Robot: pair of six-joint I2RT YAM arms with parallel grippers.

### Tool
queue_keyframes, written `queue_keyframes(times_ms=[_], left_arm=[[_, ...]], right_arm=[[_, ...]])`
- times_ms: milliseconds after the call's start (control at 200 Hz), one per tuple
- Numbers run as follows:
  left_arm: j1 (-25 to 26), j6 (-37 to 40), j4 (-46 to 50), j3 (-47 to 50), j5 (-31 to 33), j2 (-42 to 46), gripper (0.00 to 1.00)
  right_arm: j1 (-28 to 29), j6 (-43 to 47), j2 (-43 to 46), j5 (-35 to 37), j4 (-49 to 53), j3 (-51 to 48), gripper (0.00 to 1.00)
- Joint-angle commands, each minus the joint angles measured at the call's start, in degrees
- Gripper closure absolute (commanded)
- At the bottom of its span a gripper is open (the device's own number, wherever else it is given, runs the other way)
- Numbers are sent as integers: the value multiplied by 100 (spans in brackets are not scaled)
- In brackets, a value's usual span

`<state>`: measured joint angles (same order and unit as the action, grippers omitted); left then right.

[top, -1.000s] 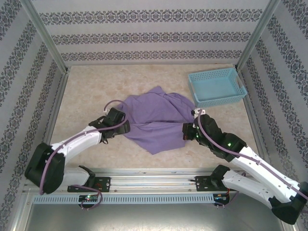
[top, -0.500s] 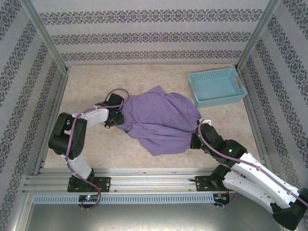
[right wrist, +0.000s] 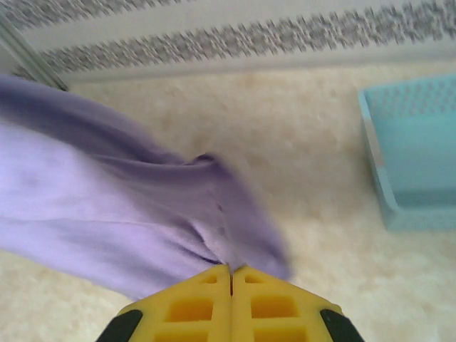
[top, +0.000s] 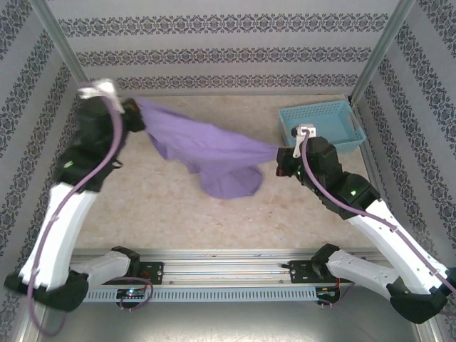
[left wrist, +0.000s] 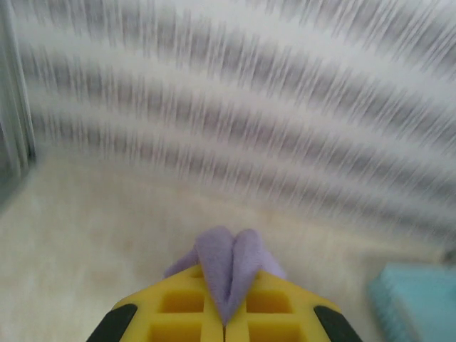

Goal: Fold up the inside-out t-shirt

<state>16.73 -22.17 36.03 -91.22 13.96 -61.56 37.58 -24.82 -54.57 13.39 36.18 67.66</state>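
Seen from above: pinched shut on a bunched end of the inside-out t-shirt (top: 214, 151) with the left gripper (top: 135, 114), raised at the far left, close to the patterned side wall (top: 28, 85). Pinched shut on the opposite end of the cloth with the right gripper (top: 280, 158), right of centre, just near-left of the light blue lattice basket (top: 324, 132) at the far right. Hanging stretched between the two as a lavender band, sloping down from far left to right, with a loose fold sagging from its middle toward the beige table (top: 164, 214); hard to tell whether that fold touches the surface. Through the left wrist camera: yellow fingers (left wrist: 178, 313) pressed together, a small tuft of purple fabric squeezed up between them, blurred wall beyond. Through the right wrist camera: yellow fingers (right wrist: 185, 308) closed with no gap, fabric drawn out from them to the left in long taut creases, basket corner off to the right.
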Motion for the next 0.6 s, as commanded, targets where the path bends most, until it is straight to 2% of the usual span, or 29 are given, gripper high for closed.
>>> queue_keyframes(times_ms=[0,135,310,435,540,595], left_arm=[[-65,717,769,-395,289,232,100],[-61,577,736,-138,-525,282,100],[254,-173,240,1093,-1629,155,100],[1087,-547,-448,2041,-1691,-202,100],[1842,-799,-856,2446,-1671,-945,100],[2157,-947,-1044,2507,-1801,-1414,95]], right_arm=[[-53,273,-228,-27,-197,296,100],[-179,86,-442,347,-151,161,100],[-978,-419,-560,-171,-175,-684,100],[-1372,-685,-592,-710,-456,-1470,100],[-1516,-835,-616,-943,-630,-1988,100],[-1547,-953,-566,-798,-557,-2181,84]])
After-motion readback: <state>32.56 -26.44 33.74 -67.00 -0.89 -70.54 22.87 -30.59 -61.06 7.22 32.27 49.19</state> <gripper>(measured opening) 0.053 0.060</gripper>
